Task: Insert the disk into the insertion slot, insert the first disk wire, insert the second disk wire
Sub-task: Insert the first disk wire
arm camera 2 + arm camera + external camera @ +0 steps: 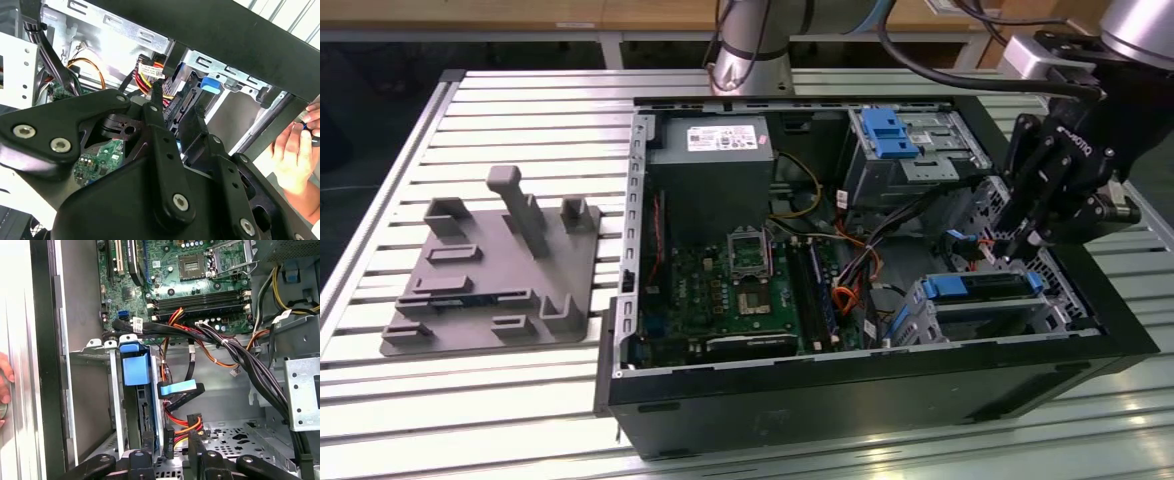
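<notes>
The disk sat inside the insertion slot, at the corner of the black computer case on the exterior view's right. In the first wrist view its blue carrier stood between the silver walls of the slot, so the disk was already pushed in.

Just beside the disk, a black cable with a flat blue connector hung loose. It was not possible to see whether it was plugged into anything. Near it a black power connector with red, yellow and orange wires stood above the perforated metal floor.

The gripper reached down into the case next to the disk. In the first wrist view its two fingers stood apart, with the power connector in the gap between them, and they did not press on it as far as could be seen. The second wrist view showed the gripper pointing at the same bundle of wires.

Further away in the case lay the green motherboard and the taller metal bay with a blue latch. A person's hand rested outside the case wall. A grey fixture lay on the slatted table, close beside the case.
</notes>
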